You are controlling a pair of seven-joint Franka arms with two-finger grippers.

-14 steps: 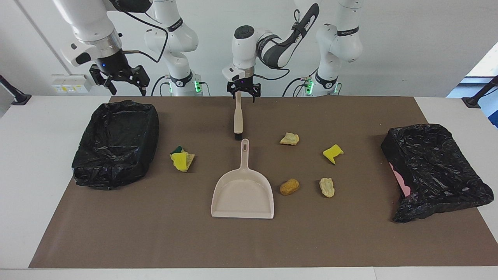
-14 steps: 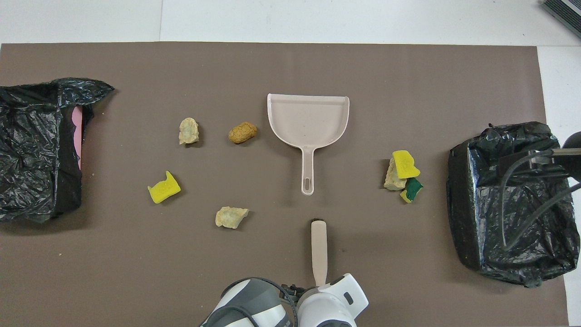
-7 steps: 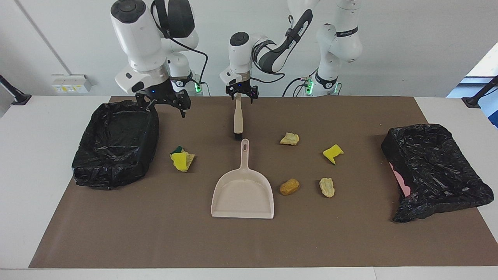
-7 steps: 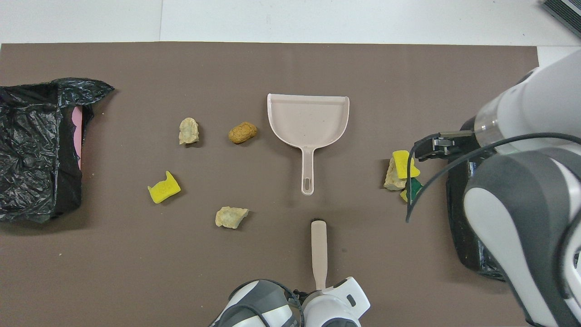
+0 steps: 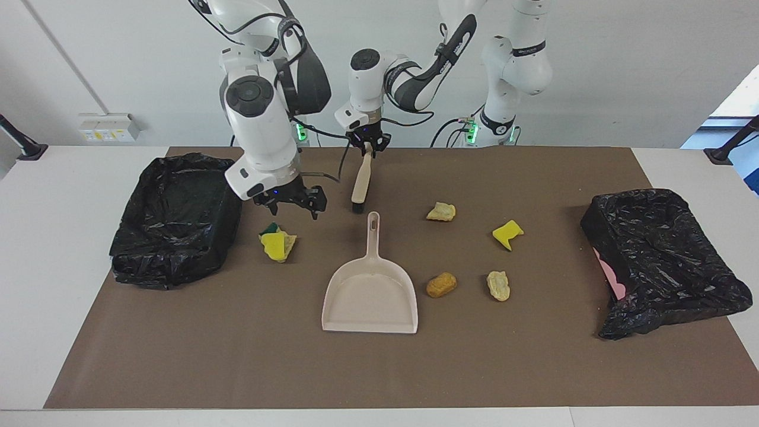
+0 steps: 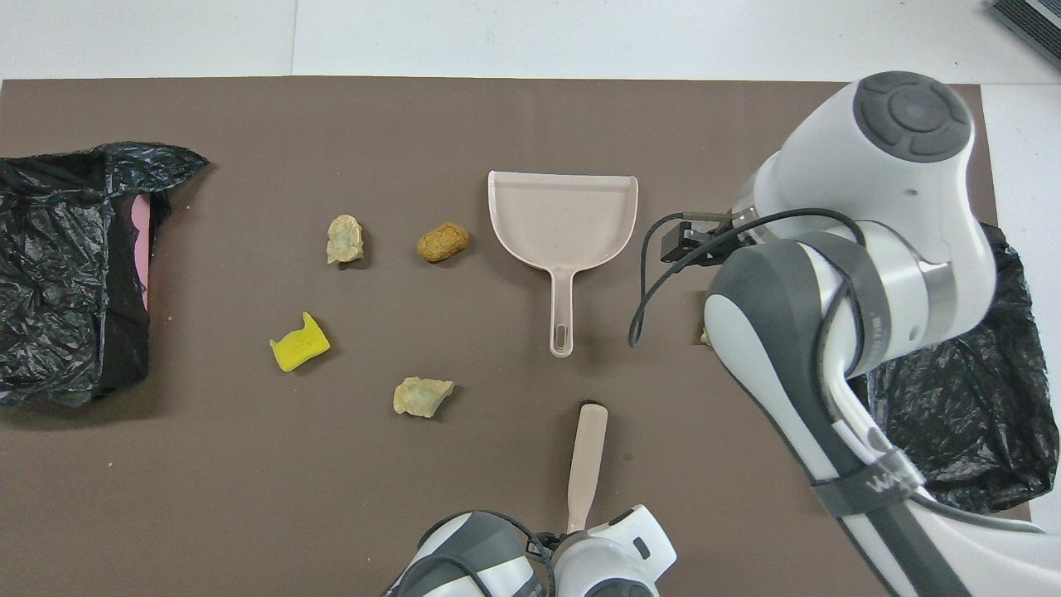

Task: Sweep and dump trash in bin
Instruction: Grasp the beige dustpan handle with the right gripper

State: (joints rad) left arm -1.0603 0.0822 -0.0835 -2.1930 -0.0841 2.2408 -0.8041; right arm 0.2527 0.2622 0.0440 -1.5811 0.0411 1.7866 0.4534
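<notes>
My left gripper (image 5: 367, 145), fingers pinched on the handle end of the beige plastic hand brush (image 5: 360, 181), holds it tilted, its dark bristle tip down at the brown mat (image 5: 379, 367) — just nearer my bases than the handle of the beige plastic dustpan (image 5: 369, 299). My right gripper (image 5: 292, 204), jaws spread and holding nothing, hangs over the mat just past the yellow, green-backed sponge clump (image 5: 277, 243), which lies beside the black-bagged bin (image 5: 178, 216) at my right arm's end.

By my reading the job has barely begun: the pan sits bare in the mat's middle, its handle toward me, and no piece of trash looks to be in either bin, though the bag folds could hide some. Four more pieces lie loose toward my left arm's end: a pale tan chunk (image 5: 441, 212) and a bright yellow wedge (image 5: 507, 234) nearer me, an orange-brown lump (image 5: 441, 284) just beside the pan and another tan chunk (image 5: 498, 285) a little past it toward the second black-bagged bin (image 5: 664, 261) at that end. In the overhead view my right arm covers the clump.

Still to do — take up the pan, sweep each piece in, and tip the load into a bin.
</notes>
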